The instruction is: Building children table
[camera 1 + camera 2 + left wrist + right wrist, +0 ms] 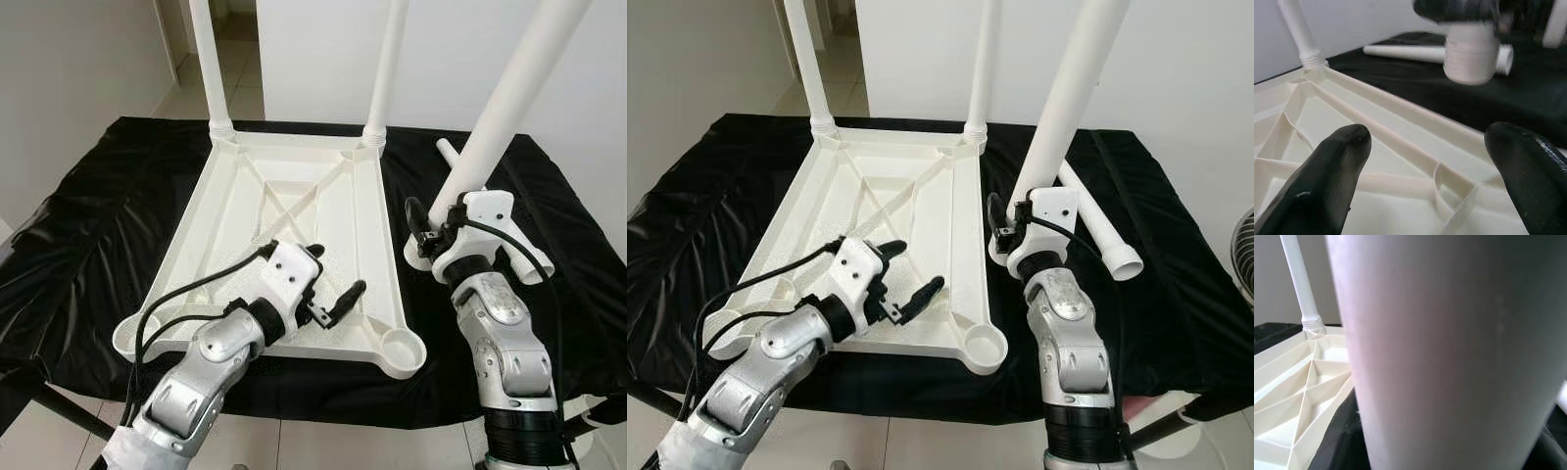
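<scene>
The white table top (294, 211) lies upside down on a black cloth. Two white legs (208, 59) (387, 59) stand screwed into its far corners. My right gripper (431, 233) is shut on a third leg (509, 88), held tilted just right of the top; its threaded end (1471, 54) hangs above the cloth. A fourth leg (1107, 240) lies on the cloth behind it. My left gripper (335, 272) hovers open over the top's near ribs, with nothing between its fingers (1337, 171). The near right socket (400, 345) is bare.
The black cloth (88, 235) covers the whole work table and drapes over its edges. White walls and a tiled floor lie beyond the far side. A fan's rim (1244, 255) shows at the far right.
</scene>
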